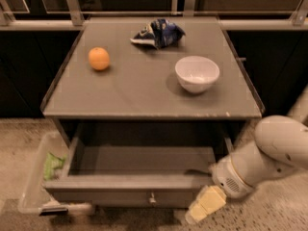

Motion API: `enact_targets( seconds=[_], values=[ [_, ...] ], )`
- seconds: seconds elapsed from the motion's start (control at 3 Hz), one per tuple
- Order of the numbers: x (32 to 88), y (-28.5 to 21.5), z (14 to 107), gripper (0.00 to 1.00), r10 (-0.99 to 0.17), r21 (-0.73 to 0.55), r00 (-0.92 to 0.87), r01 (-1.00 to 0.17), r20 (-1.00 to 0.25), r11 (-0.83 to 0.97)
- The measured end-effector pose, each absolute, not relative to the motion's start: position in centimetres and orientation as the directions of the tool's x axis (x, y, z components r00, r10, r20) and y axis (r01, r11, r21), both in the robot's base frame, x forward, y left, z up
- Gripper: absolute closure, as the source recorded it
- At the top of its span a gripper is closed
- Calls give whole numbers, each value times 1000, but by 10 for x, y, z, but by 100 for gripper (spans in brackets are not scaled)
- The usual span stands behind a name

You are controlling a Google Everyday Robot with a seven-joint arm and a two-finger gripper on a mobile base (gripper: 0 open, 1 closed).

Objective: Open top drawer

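The top drawer (130,194) of the grey cabinet stands pulled far out toward me, its deep grey interior (144,160) bare. A small round metal knob (152,198) sits at the centre of its front. My gripper (204,205), with pale yellow fingers, is at the drawer's right front corner, low and in front of the front panel's right part. The white arm (269,153) reaches in from the right.
On the cabinet top (144,95) lie an orange (99,58), a white bowl (197,73) and a blue chip bag (159,33). A clear plastic bin (38,186) with green scraps stands on the floor at the left. A railing runs behind.
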State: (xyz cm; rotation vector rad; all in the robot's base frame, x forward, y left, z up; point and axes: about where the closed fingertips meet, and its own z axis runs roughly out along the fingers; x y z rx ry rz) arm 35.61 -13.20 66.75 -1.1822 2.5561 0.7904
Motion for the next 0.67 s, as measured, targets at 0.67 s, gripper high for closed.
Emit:
enact_targets(
  seconds=[0.67],
  values=[
    [341,-137,679,0,-644,346,-645,-764,-412,544]
  ],
)
